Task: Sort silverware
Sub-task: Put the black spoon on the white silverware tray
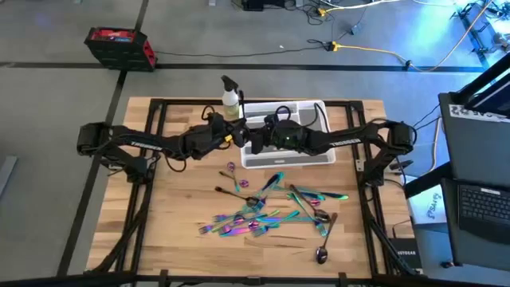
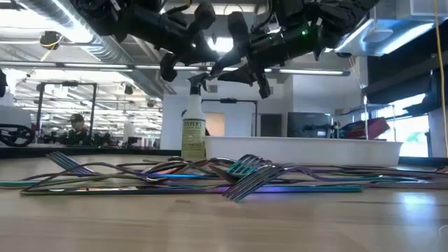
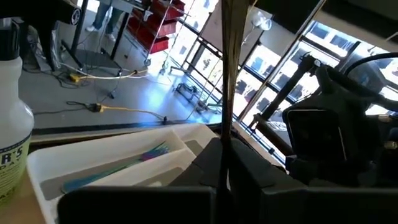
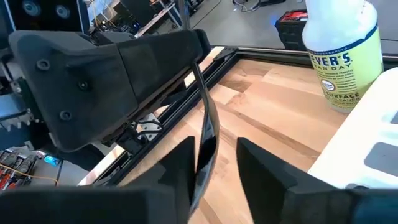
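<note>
A pile of iridescent silverware (image 1: 271, 211) lies on the wooden table, near its front. My left gripper (image 1: 239, 137) and my right gripper (image 1: 256, 143) meet nose to nose in the air at the left end of the white tray (image 1: 319, 108). The left one is shut on one slim piece of silverware (image 3: 229, 74). In the right wrist view the same piece (image 4: 208, 124) runs down between my right gripper's (image 4: 227, 168) open fingers, close to one of them. I cannot tell whether that finger touches it. Some teal and pink pieces (image 3: 124, 165) lie in a tray compartment. My left gripper pinches the slim piece (image 3: 225, 155) between its two fingers. The long part of the piece sticks out past the fingertips toward my right gripper. It is lifted clear of table and tray. Which end the fingers hold is hidden by the gripper itself.
A spray bottle (image 1: 230, 100) with yellowish liquid stands at the tray's far left corner, close to both grippers. A darker spoon (image 1: 322, 253) lies apart near the front edge. Bare wood lies left of the pile.
</note>
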